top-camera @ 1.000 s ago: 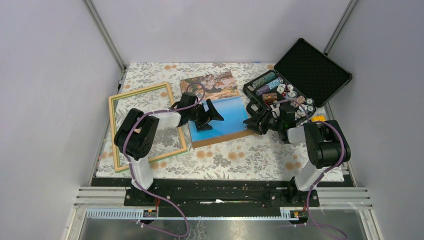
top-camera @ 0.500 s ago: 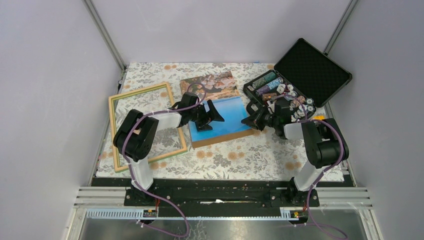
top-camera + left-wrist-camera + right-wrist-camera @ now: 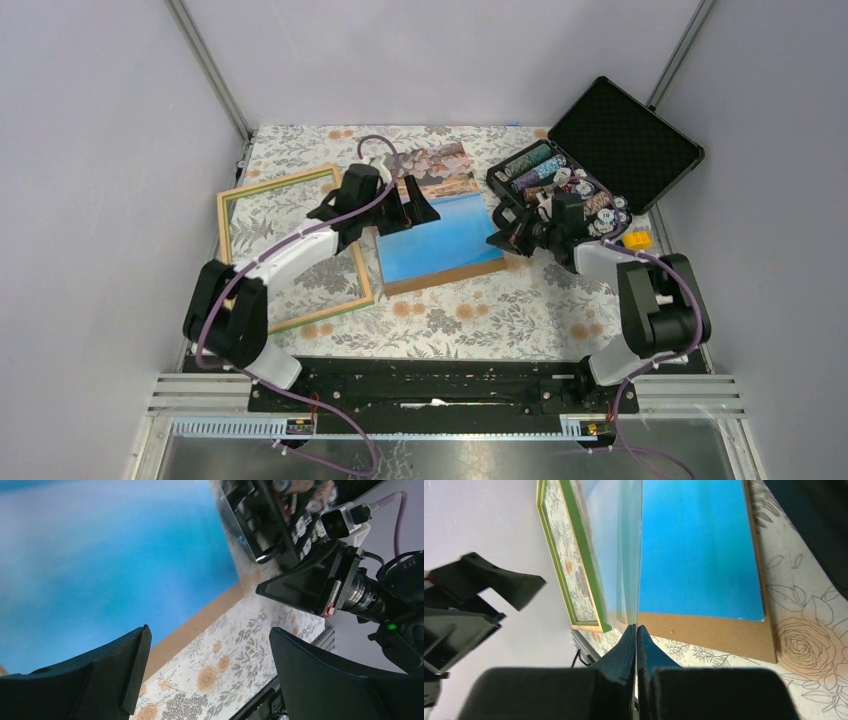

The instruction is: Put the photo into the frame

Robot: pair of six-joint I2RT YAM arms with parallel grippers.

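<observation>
Step in hand: pickup of the photo [image 3: 440, 235]. This is judged early in the task, since nothing is seated in the frame [image 3: 229, 270] yet.

The photo is seen face up just R of the frame, laid on a brown backing panel [image 3: 440, 279]. Its nearest corner is close to the frame's R rail but apart from it.

The R gripper [image 3: 503, 238] is set at the photo edge farthest from the frame, w/ fingers pressed together. In the R wrist view a thin sheet edge is seen running out from between the tips. This is prob. the photo's edge, pinched; how firmly cannot be told.

The L gripper [image 3: 408, 208] is spread wide w/ nothing in it. It is held over the photo's far end, just off the frame's far-R corner.

A black case of chips [image 3: 625, 140] is seen well R of the frame, beyond the photo.

Next move, as judged:
- The pinched edge is to be lifted and peeled off the panel w/o creasing.
- The print is then to be carried L to the frame.
- Sag is to be expected in thin paper, so support from the L gripper at the free end is prob. needed.
- Close alignment w/ the opening is called for, the frame being only slightly larger.
- Which face of the frame is up cannot be told.
</observation>
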